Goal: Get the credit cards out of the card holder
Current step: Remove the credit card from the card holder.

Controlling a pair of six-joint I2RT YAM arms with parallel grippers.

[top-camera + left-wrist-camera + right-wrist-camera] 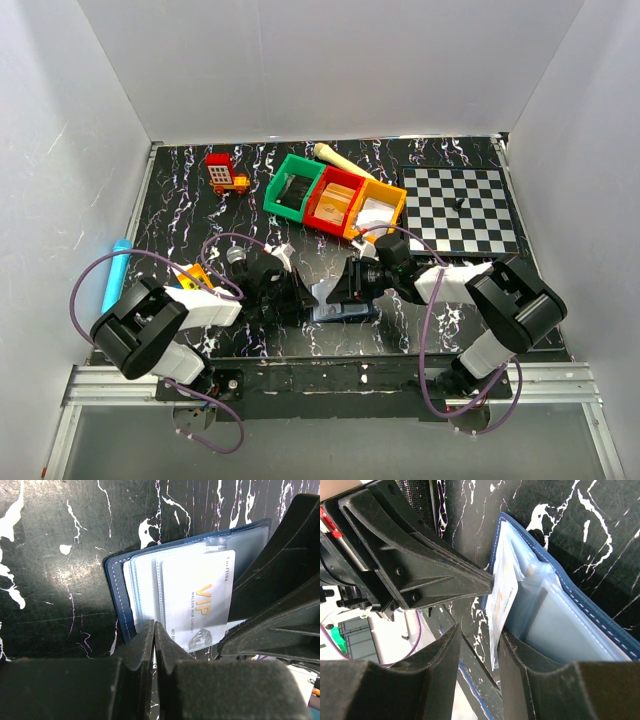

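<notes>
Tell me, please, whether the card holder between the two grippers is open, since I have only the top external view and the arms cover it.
Observer: Yes, the card holder is open, its clear sleeves showing.
Operator: Is a card visible?
Observer: A pale card printed VIP shows against the sleeves.
Operator: Has the right gripper got it?
Observer: Not clamped yet: the card's edge stands between the right gripper's fingers, which are apart.
</notes>
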